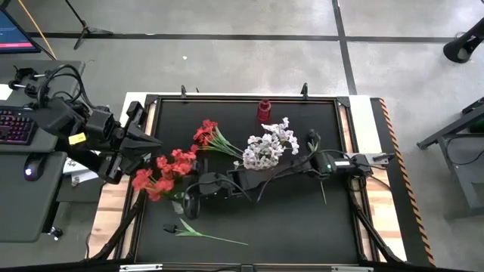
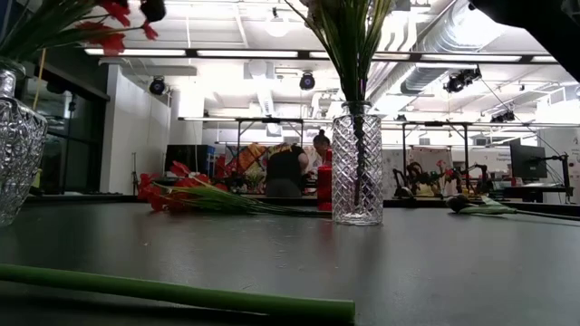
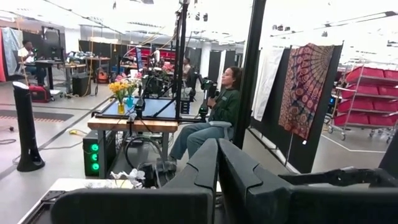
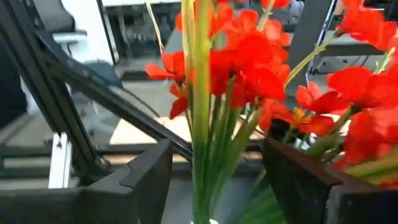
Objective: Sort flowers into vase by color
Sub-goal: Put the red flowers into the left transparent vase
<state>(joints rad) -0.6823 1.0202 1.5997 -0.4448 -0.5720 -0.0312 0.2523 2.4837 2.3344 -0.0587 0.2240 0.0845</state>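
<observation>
A release step is judged to be in hand. The right tool [image 4: 214, 180] is seen released, its fingers spread on either side of the red flowers [image 4: 249, 68], whose stems stand between them in a vase [image 2: 11, 149]. A straight withdrawal would be called for next. White flowers [image 1: 268, 147] fill another vase [image 2: 357, 172]. Several stems lie on the counter [image 1: 302, 219]. The left tool [image 3: 214, 180] is clenched.

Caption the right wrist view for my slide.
Right end effector, open, straddles the green stems of the red flowers.
</observation>
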